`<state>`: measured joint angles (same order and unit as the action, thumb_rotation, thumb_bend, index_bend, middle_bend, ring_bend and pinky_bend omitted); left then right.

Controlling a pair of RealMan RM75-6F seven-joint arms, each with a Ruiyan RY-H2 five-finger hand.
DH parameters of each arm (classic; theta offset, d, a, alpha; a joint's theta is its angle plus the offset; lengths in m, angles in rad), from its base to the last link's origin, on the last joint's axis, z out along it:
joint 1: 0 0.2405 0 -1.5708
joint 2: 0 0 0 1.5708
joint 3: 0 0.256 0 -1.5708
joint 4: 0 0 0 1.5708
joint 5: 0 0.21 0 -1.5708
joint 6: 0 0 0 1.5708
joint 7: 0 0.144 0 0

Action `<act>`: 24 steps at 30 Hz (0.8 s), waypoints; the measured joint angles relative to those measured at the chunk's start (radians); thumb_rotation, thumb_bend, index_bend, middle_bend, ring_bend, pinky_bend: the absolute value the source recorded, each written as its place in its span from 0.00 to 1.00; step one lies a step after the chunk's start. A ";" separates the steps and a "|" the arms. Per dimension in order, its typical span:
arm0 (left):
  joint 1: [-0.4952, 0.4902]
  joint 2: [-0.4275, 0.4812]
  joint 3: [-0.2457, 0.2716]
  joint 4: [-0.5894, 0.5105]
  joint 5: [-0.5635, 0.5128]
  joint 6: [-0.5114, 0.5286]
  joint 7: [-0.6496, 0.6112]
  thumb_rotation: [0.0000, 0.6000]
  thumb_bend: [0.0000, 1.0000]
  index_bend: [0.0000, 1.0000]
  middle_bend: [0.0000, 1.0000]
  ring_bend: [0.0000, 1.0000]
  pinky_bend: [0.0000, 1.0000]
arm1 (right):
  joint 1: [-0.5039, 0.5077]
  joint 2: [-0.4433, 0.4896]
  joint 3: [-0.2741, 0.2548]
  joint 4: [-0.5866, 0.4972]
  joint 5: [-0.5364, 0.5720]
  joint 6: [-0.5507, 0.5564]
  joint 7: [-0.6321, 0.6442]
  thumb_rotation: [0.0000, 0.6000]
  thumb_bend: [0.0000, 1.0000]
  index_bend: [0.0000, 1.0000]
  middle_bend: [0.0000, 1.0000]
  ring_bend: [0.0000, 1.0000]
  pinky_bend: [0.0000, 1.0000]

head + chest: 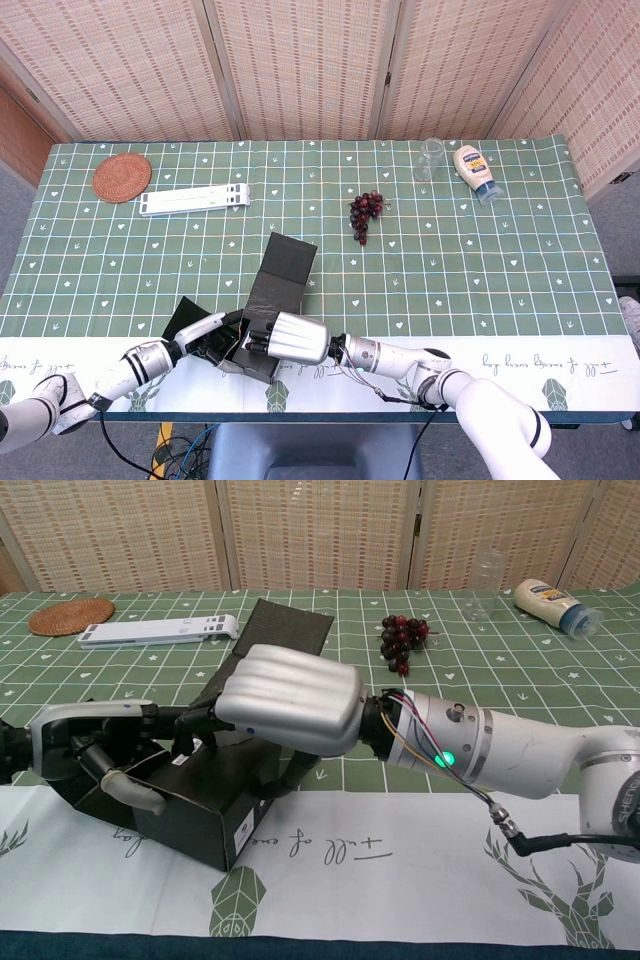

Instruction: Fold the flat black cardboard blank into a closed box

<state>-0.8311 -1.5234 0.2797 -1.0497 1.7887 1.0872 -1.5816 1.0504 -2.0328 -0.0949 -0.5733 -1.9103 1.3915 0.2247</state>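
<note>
The right hand [290,708] covers the top of the black box [200,810] (its fingertips in view), and the lid flap is open, not tucked.

Left hand [90,755] and right hand [290,700], fingers curled, touching.

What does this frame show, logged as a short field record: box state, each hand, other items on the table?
box: black cardboard box, partly formed at the near table edge, its lid flap open and reaching away from the robot
left hand: left hand grips the box's left end
right hand: right hand lies over the box top, fingers reaching down onto it
table: green patterned tablecloth
other items: grapes, clear glass, mayonnaise bottle lying down, woven coaster, white flat stand
task status: box not yet closed
</note>
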 measured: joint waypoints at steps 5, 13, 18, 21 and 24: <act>-0.001 0.000 0.003 0.002 0.002 0.009 -0.003 1.00 0.13 0.06 0.09 0.61 0.86 | 0.014 0.017 -0.008 -0.026 -0.004 -0.016 0.001 1.00 0.17 0.35 0.44 0.79 1.00; -0.001 -0.002 0.008 0.008 0.000 0.011 -0.012 1.00 0.13 0.05 0.07 0.61 0.86 | 0.023 0.037 -0.012 -0.063 -0.004 -0.032 -0.002 1.00 0.18 0.35 0.44 0.79 1.00; 0.000 -0.003 0.012 0.012 0.000 0.015 -0.024 1.00 0.13 0.05 0.06 0.60 0.86 | 0.031 0.049 -0.015 -0.084 -0.003 -0.053 -0.003 1.00 0.19 0.35 0.44 0.79 1.00; 0.001 -0.004 0.012 0.013 -0.001 0.019 -0.027 1.00 0.13 0.05 0.06 0.61 0.86 | 0.037 0.059 -0.018 -0.100 -0.003 -0.071 -0.002 1.00 0.20 0.35 0.44 0.79 1.00; 0.002 -0.005 0.013 0.013 -0.001 0.022 -0.036 1.00 0.13 0.06 0.06 0.61 0.86 | 0.046 0.070 -0.022 -0.119 -0.004 -0.092 -0.002 1.00 0.21 0.35 0.44 0.79 1.00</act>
<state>-0.8292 -1.5284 0.2929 -1.0366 1.7875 1.1097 -1.6179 1.0962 -1.9632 -0.1166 -0.6923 -1.9144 1.2998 0.2223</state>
